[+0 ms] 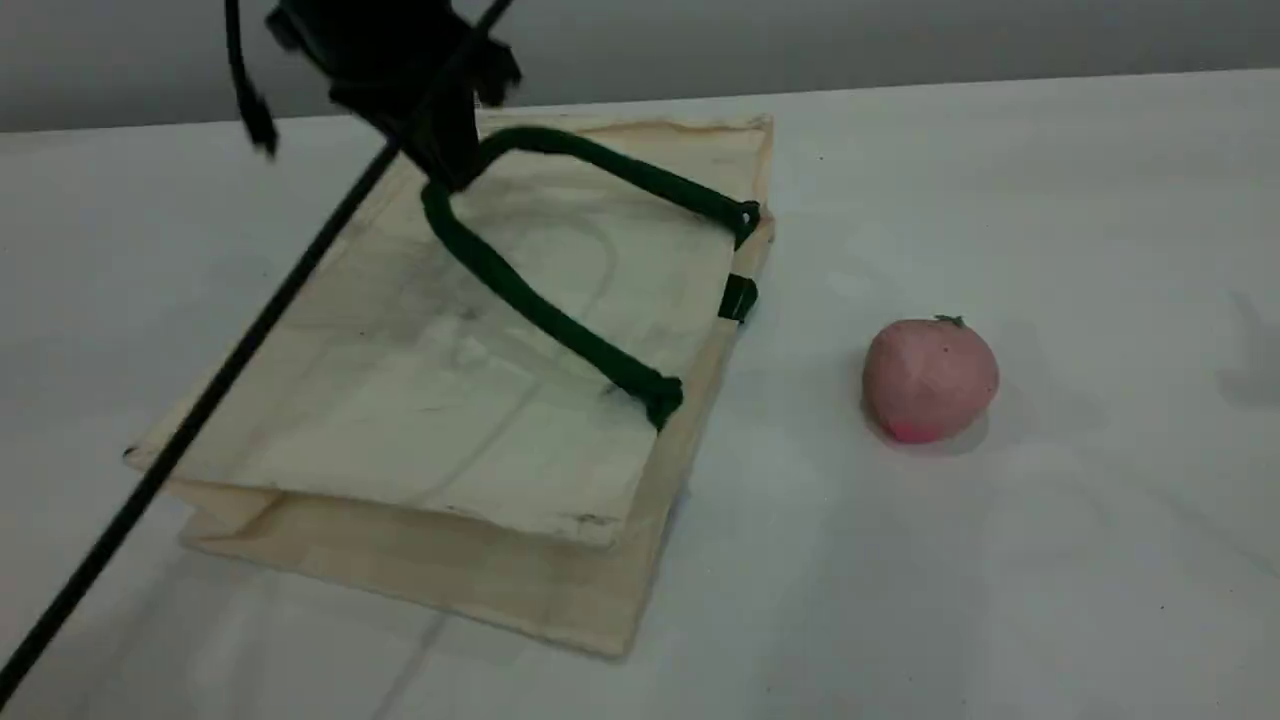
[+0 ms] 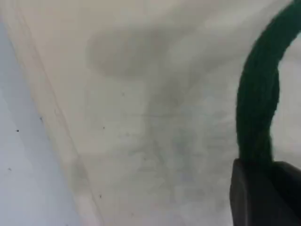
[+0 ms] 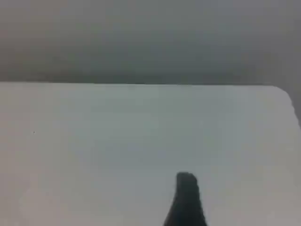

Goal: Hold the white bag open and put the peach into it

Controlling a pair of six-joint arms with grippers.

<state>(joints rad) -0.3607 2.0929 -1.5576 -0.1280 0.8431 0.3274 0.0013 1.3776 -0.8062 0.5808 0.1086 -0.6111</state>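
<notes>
On the pale surface (image 1: 1050,560) lies the white bag (image 1: 420,400), flat, its mouth edge facing the peach (image 1: 930,378), which sits well apart to the bag's right. Above the bag, the left pincer (image 1: 452,165) is pressed together on the top of the dark green rope handle (image 1: 520,290), lifting the loop off the canvas. Only one fingertip of the right pincer (image 3: 186,197) shows, over bare surface; its jaws stand spread, holding nothing.

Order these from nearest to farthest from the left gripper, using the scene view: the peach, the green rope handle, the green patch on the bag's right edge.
1. Green rope handle, held in the left gripper.
2. Green patch, on the bag's right edge.
3. Peach, on the table, right of the bag.
</notes>
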